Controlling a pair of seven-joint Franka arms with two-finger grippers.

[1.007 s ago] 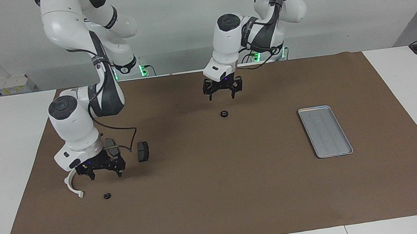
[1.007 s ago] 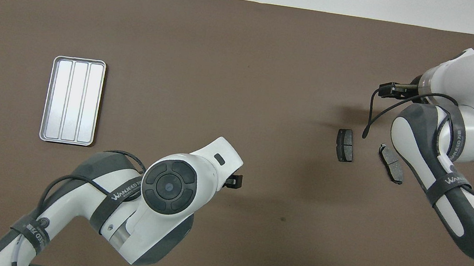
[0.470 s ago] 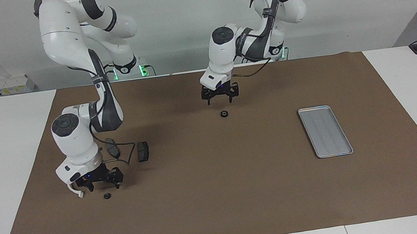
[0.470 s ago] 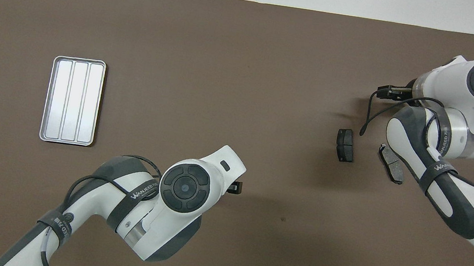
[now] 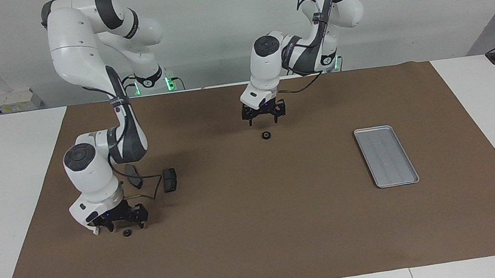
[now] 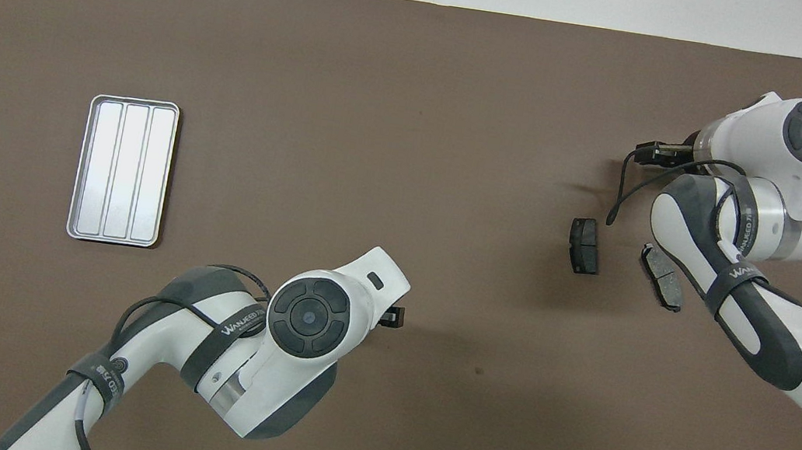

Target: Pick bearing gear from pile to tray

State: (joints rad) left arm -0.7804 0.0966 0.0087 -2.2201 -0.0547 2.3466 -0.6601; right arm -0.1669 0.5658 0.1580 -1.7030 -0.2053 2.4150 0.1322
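The pile lies toward the right arm's end: two dark grey pads [image 5: 169,179] [image 5: 134,175], a white bracket [image 5: 96,231] mostly hidden by my right hand, and a small black bearing [image 5: 127,232]. My right gripper [image 5: 125,226] is open and low over that bearing, fingers at either side of it. A second black bearing [image 5: 266,135] lies mid-mat. My left gripper [image 5: 264,119] is open and hangs a little above the mat just by it. The silver ribbed tray [image 5: 386,155] is empty, toward the left arm's end. In the overhead view both bearings are hidden under the arms.
A brown mat [image 5: 260,241] covers the white table. In the overhead view the pads [image 6: 584,244] [image 6: 661,276] lie beside the right arm, and the tray [image 6: 124,170] lies apart from both arms.
My right gripper has come down to just over the small bearing. My left gripper has dropped slightly over the mid-mat bearing. No part has moved.
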